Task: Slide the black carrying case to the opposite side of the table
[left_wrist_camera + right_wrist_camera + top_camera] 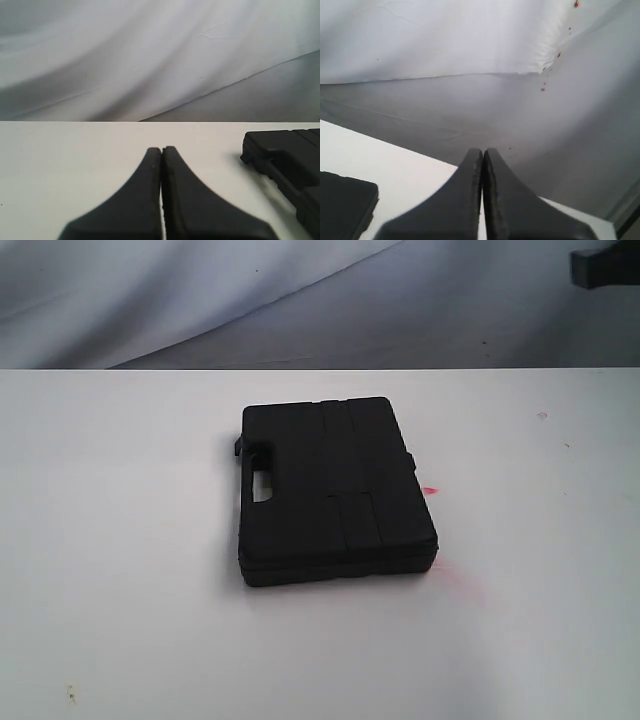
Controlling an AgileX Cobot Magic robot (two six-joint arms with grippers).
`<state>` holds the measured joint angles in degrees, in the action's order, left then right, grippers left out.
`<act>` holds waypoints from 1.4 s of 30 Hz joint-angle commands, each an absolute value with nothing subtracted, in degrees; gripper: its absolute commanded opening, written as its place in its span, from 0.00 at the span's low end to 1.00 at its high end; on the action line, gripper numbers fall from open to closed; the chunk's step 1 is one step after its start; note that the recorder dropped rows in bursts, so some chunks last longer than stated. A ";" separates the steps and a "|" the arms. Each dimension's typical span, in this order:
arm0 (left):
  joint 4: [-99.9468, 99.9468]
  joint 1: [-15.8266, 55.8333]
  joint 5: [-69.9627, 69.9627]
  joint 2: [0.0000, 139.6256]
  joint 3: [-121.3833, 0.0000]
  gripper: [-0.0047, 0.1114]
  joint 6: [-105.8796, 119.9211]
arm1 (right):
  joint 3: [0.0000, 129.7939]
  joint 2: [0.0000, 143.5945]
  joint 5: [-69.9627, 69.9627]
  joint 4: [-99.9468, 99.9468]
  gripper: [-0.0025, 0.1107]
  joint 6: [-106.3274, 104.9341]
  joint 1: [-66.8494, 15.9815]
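The black case (335, 490) lies flat near the middle of the white table (120, 540), its cut-out handle facing left and its lid shut. Neither gripper shows in the exterior view. In the left wrist view my left gripper (162, 149) is shut with nothing in it, well above the table; the case (290, 165) lies apart from it off to one side. In the right wrist view my right gripper (483, 150) is shut and empty near the table's edge, with a corner of the case (345, 205) beside it, not touching.
Faint red smears (432, 490) mark the table just right of the case. A grey-white cloth backdrop (250, 300) hangs behind the far edge. A dark object (605, 265) sits at the top right corner of the exterior view.
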<state>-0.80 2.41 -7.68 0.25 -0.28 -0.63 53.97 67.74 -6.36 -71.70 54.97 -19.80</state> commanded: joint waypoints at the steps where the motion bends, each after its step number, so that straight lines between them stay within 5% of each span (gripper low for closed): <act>1: -0.76 2.30 -7.58 0.00 0.00 0.04 -1.18 | 48.35 60.19 2.34 -80.60 0.02 54.84 -16.17; 13: -0.76 2.30 -7.58 0.00 0.00 0.04 -1.18 | 37.90 42.34 7.29 -73.81 0.02 55.39 -14.08; 27: -0.76 2.30 -7.58 0.00 0.00 0.04 -1.18 | 36.53 40.91 5.45 -75.27 0.02 58.01 -14.08; 36: -0.76 2.30 -7.58 0.00 0.00 0.04 -1.18 | 36.53 40.91 -2.33 -15.18 0.02 -15.19 -14.08; 42: -0.76 2.30 -7.58 0.00 0.00 0.04 -1.18 | 36.53 40.91 -2.83 -12.91 0.02 -17.50 -14.08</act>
<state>-0.80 2.41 -7.68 0.25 -0.28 -0.63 36.86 41.01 -3.24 -14.06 -16.97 -14.40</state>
